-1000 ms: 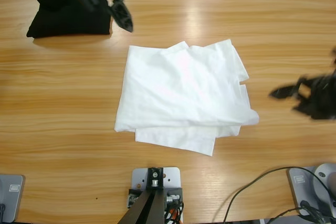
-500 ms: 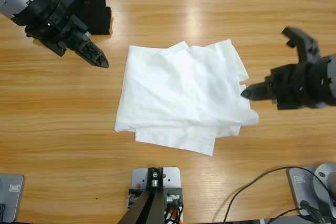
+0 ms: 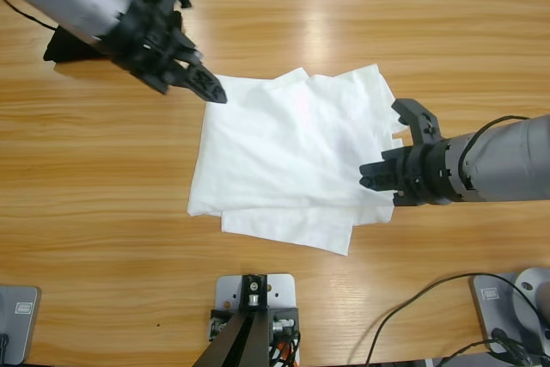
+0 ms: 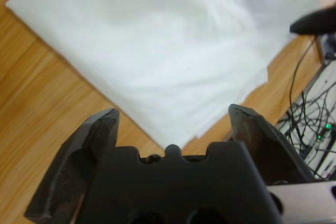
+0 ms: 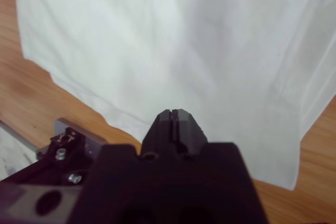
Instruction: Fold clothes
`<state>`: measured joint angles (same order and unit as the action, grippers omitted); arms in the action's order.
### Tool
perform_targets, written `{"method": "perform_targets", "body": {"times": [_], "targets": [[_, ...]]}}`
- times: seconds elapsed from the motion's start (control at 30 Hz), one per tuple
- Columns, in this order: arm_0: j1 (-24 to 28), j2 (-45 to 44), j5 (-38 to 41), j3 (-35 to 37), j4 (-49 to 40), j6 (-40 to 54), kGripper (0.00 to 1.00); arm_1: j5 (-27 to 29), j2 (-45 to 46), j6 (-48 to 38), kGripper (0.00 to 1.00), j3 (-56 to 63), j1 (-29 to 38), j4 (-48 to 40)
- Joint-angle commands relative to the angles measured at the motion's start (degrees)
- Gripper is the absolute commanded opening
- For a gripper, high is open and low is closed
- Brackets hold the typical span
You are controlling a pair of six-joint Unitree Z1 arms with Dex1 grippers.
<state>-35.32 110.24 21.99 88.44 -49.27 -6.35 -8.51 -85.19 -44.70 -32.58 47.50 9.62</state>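
The white T-shirt [image 3: 292, 152] lies loosely folded in layers in the middle of the table, with rumpled edges on its right side. My left gripper [image 3: 213, 92] reaches in from the upper left and is above the shirt's far left corner. In the left wrist view the shirt [image 4: 157, 35] spreads out ahead and a cloth corner lies beyond and below the closing jaws of that gripper [image 4: 173, 114]. My right gripper [image 3: 368, 174] comes from the right and hovers low over the shirt's right part. In the right wrist view it [image 5: 176, 114] is shut, with the shirt [image 5: 184, 35] beyond it and no cloth visibly pinched.
A black folded garment [image 3: 56, 47] lies at the table's far left, mostly hidden behind the left arm. Bare wood surrounds the shirt [image 3: 112, 178]. Cables [image 3: 404, 315] trail at the near right edge.
Both arms have closed in on the shirt. The left gripper swung down and toward the near side, above its far left corner. The right gripper moved left onto its right side.
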Motion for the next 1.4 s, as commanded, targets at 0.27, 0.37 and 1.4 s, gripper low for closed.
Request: {"method": "perform_targets", "body": {"times": [0.27, 0.37, 1.4], "targets": [[-1.7, 13.0, 1.6, -2.6, 4.0, 0.2, 0.000, -1.2, -6.5, -10.2, 0.000, 7.8, 2.5, -2.3], [-1.8, 13.3, 1.6, -3.2, 3.9, 0.2, 0.000, -1.0, -7.1, -12.1, 0.000, 8.8, 2.5, -2.3], [-9.3, -3.3, 0.9, -32.0, 27.9, -8.9, 0.000, -19.8, -9.9, 16.1, 0.000, -12.3, -15.8, -6.3]]}}
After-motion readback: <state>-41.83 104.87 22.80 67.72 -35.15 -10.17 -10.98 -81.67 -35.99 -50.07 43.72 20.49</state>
